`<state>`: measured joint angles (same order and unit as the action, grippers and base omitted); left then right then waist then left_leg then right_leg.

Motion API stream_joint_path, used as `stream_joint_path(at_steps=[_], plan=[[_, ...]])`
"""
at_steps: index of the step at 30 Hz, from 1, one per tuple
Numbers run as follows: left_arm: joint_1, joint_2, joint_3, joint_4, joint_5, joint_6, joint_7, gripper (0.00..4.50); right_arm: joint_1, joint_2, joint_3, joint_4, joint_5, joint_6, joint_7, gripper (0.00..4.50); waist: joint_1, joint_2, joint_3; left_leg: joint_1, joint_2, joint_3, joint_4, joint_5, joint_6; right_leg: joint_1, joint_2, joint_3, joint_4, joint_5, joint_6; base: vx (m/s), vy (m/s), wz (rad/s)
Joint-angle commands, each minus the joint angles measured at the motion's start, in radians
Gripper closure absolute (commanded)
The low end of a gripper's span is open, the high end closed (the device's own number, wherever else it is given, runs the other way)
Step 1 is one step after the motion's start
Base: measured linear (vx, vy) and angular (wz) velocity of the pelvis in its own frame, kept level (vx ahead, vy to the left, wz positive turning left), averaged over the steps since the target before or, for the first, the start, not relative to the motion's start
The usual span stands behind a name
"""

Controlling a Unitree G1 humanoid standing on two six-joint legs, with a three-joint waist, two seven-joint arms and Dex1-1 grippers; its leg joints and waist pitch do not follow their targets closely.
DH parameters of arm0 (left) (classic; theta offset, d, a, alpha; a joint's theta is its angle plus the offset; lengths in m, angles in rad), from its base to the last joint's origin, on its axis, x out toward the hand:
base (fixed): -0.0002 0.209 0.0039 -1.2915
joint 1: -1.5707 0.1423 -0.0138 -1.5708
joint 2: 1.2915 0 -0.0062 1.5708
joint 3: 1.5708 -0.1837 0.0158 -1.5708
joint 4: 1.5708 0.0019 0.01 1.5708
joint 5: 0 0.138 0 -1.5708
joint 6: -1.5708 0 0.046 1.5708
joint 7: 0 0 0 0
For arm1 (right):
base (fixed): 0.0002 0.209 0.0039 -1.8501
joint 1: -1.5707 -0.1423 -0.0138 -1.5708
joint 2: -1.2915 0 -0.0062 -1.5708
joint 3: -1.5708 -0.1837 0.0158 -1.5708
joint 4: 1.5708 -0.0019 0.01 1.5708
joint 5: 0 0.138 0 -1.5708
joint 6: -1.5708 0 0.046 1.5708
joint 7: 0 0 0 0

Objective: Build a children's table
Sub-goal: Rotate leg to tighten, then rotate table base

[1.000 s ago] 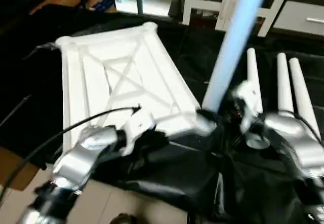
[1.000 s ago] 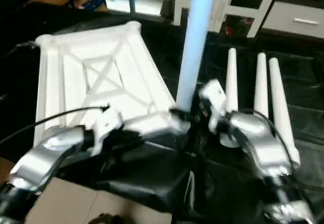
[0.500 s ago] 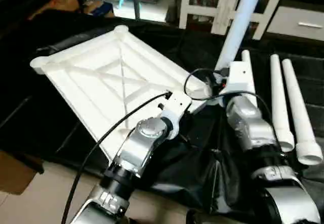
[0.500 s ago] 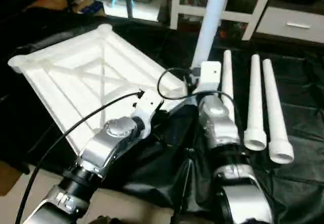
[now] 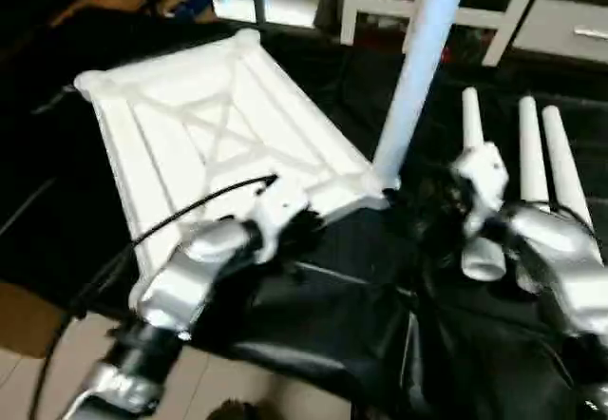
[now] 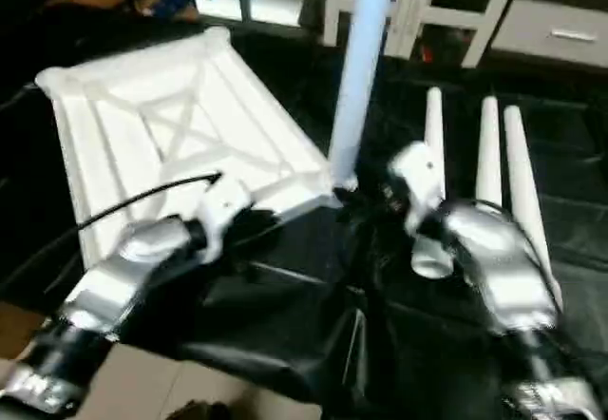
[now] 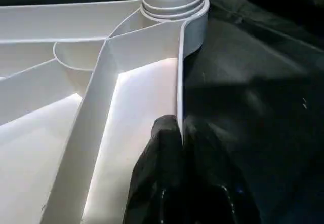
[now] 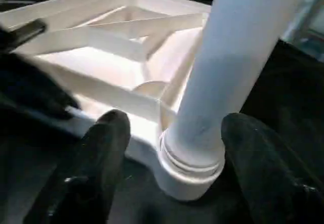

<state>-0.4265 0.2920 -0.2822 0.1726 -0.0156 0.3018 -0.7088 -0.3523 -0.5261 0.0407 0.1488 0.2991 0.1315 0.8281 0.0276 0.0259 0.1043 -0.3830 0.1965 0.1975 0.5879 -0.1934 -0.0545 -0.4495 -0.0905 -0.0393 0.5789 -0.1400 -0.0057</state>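
Tabletop [image 5: 218, 135]: light, stiff plastic; hold by rim. Left gripper [image 7: 179, 133] pinches rim. Right gripper [image 8: 169, 148] wide, straddling seated leg [image 5: 418, 68] untouching.

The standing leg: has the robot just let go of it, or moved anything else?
Yes: the right gripper has opened and its fingers now stand clear on either side of the leg, which stays upright in the tabletop corner socket. The left gripper stays pinched on the tabletop's rim. Three spare legs lie unmoved.
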Motion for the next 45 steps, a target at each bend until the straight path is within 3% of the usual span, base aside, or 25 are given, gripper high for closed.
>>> stream_joint_path(at_steps=[1,3,6,10,13,14,16,19,21,25,26,27,28,30,31,32,33,35,37,39,40,41,42,43,45], plan=[[0.027,0.012,0.007,0.008,-0.006,0.007,-0.003,4.5,0.021,-0.021,-0.012,-0.079,0.039,0.039,0.029,0.93,0.004,-0.01,-0.063,0.012,0.024,-0.004,-0.062,-0.129,0.169,0.069,-0.03,0.023,-0.054,-0.156,-0.272,0.0,0.0,0.0],[0.025,0.01,0.016,0.021,-0.002,0.03,0.011,4.5,0.062,-0.05,-0.034,-0.155,0.067,0.081,0.028,0.76,0.008,-0.01,-0.062,0.014,0.028,-0.006,-0.066,-0.152,0.14,0.068,-0.029,0.026,-0.056,-0.193,-0.249,0.0,0.0,0.0],[-0.006,-0.024,0.034,0.055,0.002,0.074,0.069,4.5,0.102,-0.056,-0.046,-0.202,0.061,0.105,-0.005,0.51,0.007,-0.009,-0.062,0.013,0.026,-0.005,-0.067,-0.151,0.125,0.066,-0.028,0.027,-0.056,-0.182,-0.245,0.0,0.0,0.0],[-0.066,-0.11,0.064,0.1,-0.016,0.117,0.149,4.5,0.132,-0.029,-0.029,-0.21,-0.013,0.116,-0.083,0.26,0.005,-0.008,-0.062,0.01,0.02,-0.005,-0.065,-0.174,0.102,0.066,-0.029,0.025,-0.063,-0.209,-0.233,0.0,0.0,0.0],[-0.143,-0.214,0.1,0.159,-0.041,0.104,0.243,4.5,0.146,-0.003,0.018,-0.2,-0.087,0.137,-0.161,0.26,0.005,-0.012,-0.068,0.005,0.014,-0.006,-0.06,-0.146,0.105,0.07,-0.028,0.024,-0.062,-0.194,-0.226,0.0,0.0,0.0],[-0.176,-0.256,0.122,0.187,-0.052,0.107,0.291,4.5,0.151,0.007,0.033,-0.2,-0.103,0.156,-0.188,0.26,0.006,-0.009,-0.067,0.006,0.012,-0.004,-0.058,-0.132,0.112,0.066,-0.024,0.024,-0.063,-0.181,-0.225,0.0,0.0,0.0],[-0.217,-0.305,0.145,0.217,-0.071,0.101,0.329,4.5,0.152,0.025,0.047,-0.198,-0.12,0.177,-0.223,0.26,0.009,-0.01,-0.071,0.002,0.011,-0.007,-0.055,-0.111,0.125,0.072,-0.028,0.023,-0.058,-0.145,-0.233,0.0,0.0,0.0],[-0.266,-0.368,0.17,0.249,-0.084,0.072,0.39,4.5,0.148,0.055,0.052,-0.194,-0.132,0.199,-0.267,0.26,0.011,-0.01,-0.079,0.0,0.01,-0.008,-0.046,-0.04,0.168,0.075,-0.026,0.022,-0.046,-0.033,-0.258,0.0,0.0,0.0],[-0.288,-0.401,0.17,0.26,-0.08,0.001,0.409,4.5,0.141,0.076,0.057,-0.185,-0.156,0.2,-0.292,0.26,0.014,-0.009,-0.08,-0.004,0.01,-0.009,-0.037,0.03,0.225,0.074,-0.026,0.02,-0.036,0.053,-0.285,0.0,0.0,0.0],[-0.348,-0.425,0.237,0.276,-0.103,-0.094,0.459,4.5,0.114,0.114,0.064,-0.168,-0.191,0.203,-0.354,0.26,0.017,-0.007,-0.092,-0.011,0.008,-0.014,-0.019,0.137,0.294,0.073,-0.025,0.017,-0.014,0.16,-0.308,0.0,0.0,0.0],[-0.353,-0.425,0.245,0.275,-0.11,-0.095,0.453,4.5,0.112,0.118,0.065,-0.167,-0.192,0.204,-0.359,0.26,0.02,-0.004,-0.09,-0.01,0.01,-0.013,-0.015,0.158,0.316,0.065,-0.024,0.016,-0.013,0.174,-0.321,0.0,0.0,0.0],[-0.36,-0.425,0.255,0.272,-0.125,-0.095,0.439,4.06,0.109,0.122,0.066,-0.166,-0.194,0.206,-0.367,0.21,0.019,-0.003,-0.082,-0.011,0.014,-0.011,-0.016,0.126,0.322,0.06,-0.025,0.014,-0.02,0.116,-0.324,0.0,0.0,0.0],[-0.367,-0.421,0.266,0.265,-0.138,-0.09,0.426,4.06,0.106,0.126,0.069,-0.165,-0.196,0.208,-0.372,0.21,0.021,-0.003,-0.078,-0.01,0.016,-0.011,-0.018,0.097,0.317,0.06,-0.028,0.013,-0.024,0.073,-0.321,0.0,0.0,0.0],[-0.391,-0.399,0.299,0.231,-0.175,-0.064,0.396,4.05,0.094,0.143,0.079,-0.154,-0.204,0.21,-0.383,0.21,0.024,-0.01,-0.067,-0.008,0.018,-0.007,-0.028,-0.002,0.27,0.058,-0.031,0.014,-0.039,-0.091,-0.293,0.0,0.0,0.0],[-0.403,-0.386,0.309,0.22,-0.178,-0.056,0.399,4.05,0.088,0.153,0.082,-0.148,-0.204,0.212,-0.383,0.21,0.024,-0.01,-0.066,-0.006,0.018,-0.007,-0.031,-0.021,0.256,0.059,-0.03,0.014,-0.042,-0.122,-0.283,0.0,0.0,0.0],[-0.406,-0.378,0.307,0.216,-0.177,-0.039,0.394,3.91,0.087,0.158,0.085,-0.144,-0.207,0.211,-0.384,0.21,0.021,-0.019,-0.064,-0.006,0.017,-0.006,-0.035,-0.052,0.231,0.059,-0.029,0.015,-0.046,-0.166,-0.262,0.0,0.0,0.0],[-0.4,-0.365,0.289,0.213,-0.168,-0.029,0.37,3.74,0.085,0.162,0.09,-0.138,-0.215,0.205,-0.384,0.21,0.023,-0.014,-0.063,-0.003,0.017,-0.008,-0.038,-0.068,0.207,0.058,-0.03,0.016,-0.048,-0.198,-0.246,0.0,0.0,0.0],[-0.391,-0.356,0.274,0.22,-0.149,-0.042,0.372,3.67,0.082,0.167,0.094,-0.131,-0.223,0.201,-0.386,0.21,0.023,-0.016,-0.064,0.0,0.017,-0.006,-0.039,-0.069,0.183,0.056,-0.028,0.019,-0.049,-0.188,-0.236,0.0,0.0,0.0],[-0.378,-0.323,0.252,0.227,-0.1,-0.074,0.39,3.64,0.079,0.173,0.1,-0.125,-0.229,0.199,-0.389,0.21,0.025,-0.013,-0.067,-0.001,0.017,-0.007,-0.039,-0.052,0.182,0.057,-0.027,0.02,-0.044,-0.14,-0.239,0.0,0.0,0.0],[-0.357,-0.177,0.234,0.206,-0.028,-0.063,0.344,3.64,0.075,0.179,0.105,-0.137,-0.214,0.212,-0.38,0.21,0.026,-0.016,-0.07,-0.007,0.013,-0.01,-0.036,-0.012,0.199,0.061,-0.027,0.02,-0.033,-0.081,-0.233,0.0,0.0,0.0],[-0.357,-0.177,0.234,0.206,-0.028,-0.063,0.344,3.64,0.075,0.179,0.105,-0.137,-0.214,0.212,-0.38,0.21,0.022,-0.015,-0.071,-0.011,0.012,-0.013,-0.036,-0.001,0.2,0.065,-0.028,0.019,-0.029,-0.07,-0.229,0.0,0.0,0.0],[-0.353,-0.152,0.231,0.203,-0.017,-0.062,0.333,3.64,0.075,0.179,0.106,-0.139,-0.213,0.213,-0.38,0.21,0.019,-0.013,-0.071,-0.01,0.011,-0.012,-0.036,0.004,0.198,0.065,-0.028,0.02,-0.029,-0.06,-0.231,0.0,0.0,0.0],[-0.32,-0.018,0.22,0.198,0.034,-0.037,0.279,3.64,0.069,0.184,0.109,-0.135,-0.214,0.212,-0.374,0.21,0.016,-0.01,-0.072,-0.002,0.013,-0.01,-0.033,0.016,0.198,0.06,-0.026,0.021,-0.026,-0.03,-0.251,0.0,0.0,0.0],[-0.314,0.004,0.219,0.198,0.041,-0.034,0.269,3.64,0.068,0.185,0.11,-0.134,-0.215,0.212,-0.373,0.21,0.016,-0.008,-0.07,-0.004,0.013,-0.011,-0.035,0.015,0.198,0.06,-0.028,0.02,-0.025,-0.039,-0.25,0.0,0.0,0.0],[-0.281,0.116,0.222,0.198,0.069,-0.011,0.215,3.64,0.053,0.19,0.117,-0.115,-0.221,0.205,-0.369,0.21,0.011,-0.001,-0.067,0.003,0.015,-0.009,-0.039,-0.005,0.168,0.057,-0.026,0.022,-0.026,-0.058,-0.256,0.0,0.0,0.0]])
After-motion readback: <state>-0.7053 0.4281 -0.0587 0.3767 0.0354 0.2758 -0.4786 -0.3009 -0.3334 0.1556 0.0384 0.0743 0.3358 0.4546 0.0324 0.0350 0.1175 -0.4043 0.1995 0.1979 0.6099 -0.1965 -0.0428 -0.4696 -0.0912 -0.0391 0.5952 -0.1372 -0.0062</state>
